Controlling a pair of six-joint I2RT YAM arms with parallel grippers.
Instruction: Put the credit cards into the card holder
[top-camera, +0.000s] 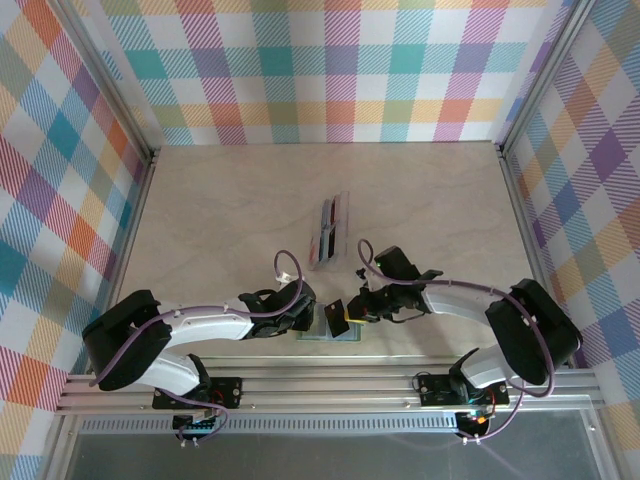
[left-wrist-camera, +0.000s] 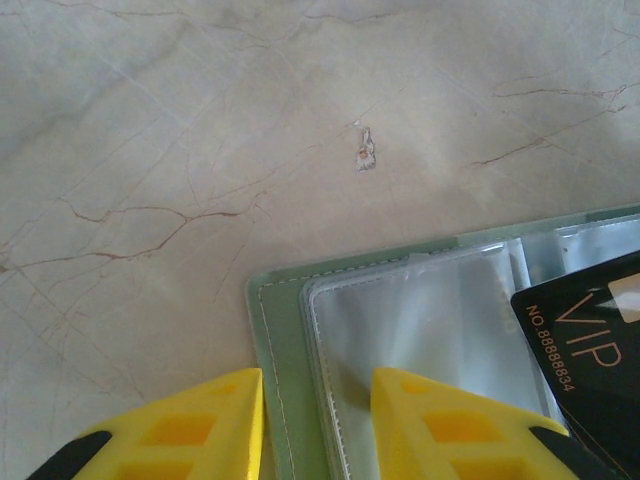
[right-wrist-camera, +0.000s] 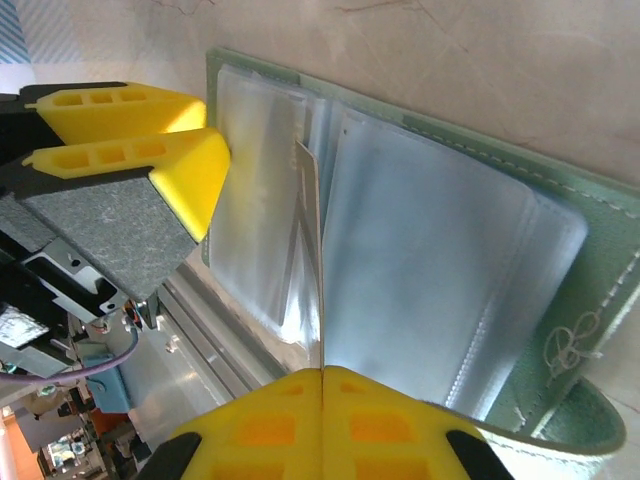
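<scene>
Lying open right at the near edge of the surface (top-camera: 220, 210), about midway along it, the grey-green card holder (top-camera: 322, 334) (left-wrist-camera: 270, 330) (right-wrist-camera: 610, 270) shows its clear sleeves (right-wrist-camera: 430, 260) upward. The left pincer (top-camera: 305, 318) (left-wrist-camera: 315, 430) comes at it from the left. It is partly closed, its yellow fingers (right-wrist-camera: 130, 150) standing apart with their tips down at the holder's left edge. One finger is just outside the stitched green border and the other over a clear sleeve; whether they press on the holder I cannot tell.

The right pincer (top-camera: 350, 318) (right-wrist-camera: 322, 385) reaches in from the right and is clenched on a black credit card (top-camera: 336, 312) (left-wrist-camera: 590, 350) (right-wrist-camera: 312, 230) printed VIP. The card is held on edge over the holder's middle, its free end down among the sleeves. How deep it sits in a pocket is unclear.

Farther out, near the middle of the surface and well apart from the holder, a clear tray (top-camera: 347, 215) holds the other credit cards (top-camera: 327, 240), dark and red among them.
</scene>
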